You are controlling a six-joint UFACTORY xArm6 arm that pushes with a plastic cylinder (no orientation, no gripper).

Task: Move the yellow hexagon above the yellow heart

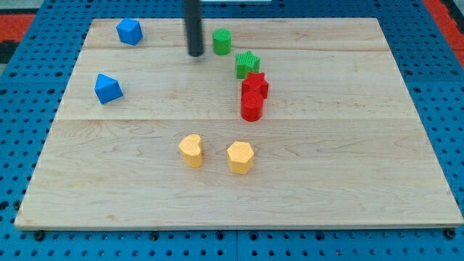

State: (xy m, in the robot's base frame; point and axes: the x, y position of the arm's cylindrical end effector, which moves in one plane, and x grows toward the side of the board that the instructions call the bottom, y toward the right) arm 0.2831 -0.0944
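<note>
The yellow hexagon (240,157) sits on the wooden board (348,167), low and near the middle. The yellow heart (191,151) sits just to its left, a small gap between them. My tip (195,54) is near the view's top, far above both yellow blocks and just left of the green cylinder (222,41). The rod comes down from the top edge.
A green star (247,64), a red star (254,85) and a red cylinder (251,106) form a line down the middle right. Two blue blocks sit at the left: one at the top (129,32), one lower (108,88).
</note>
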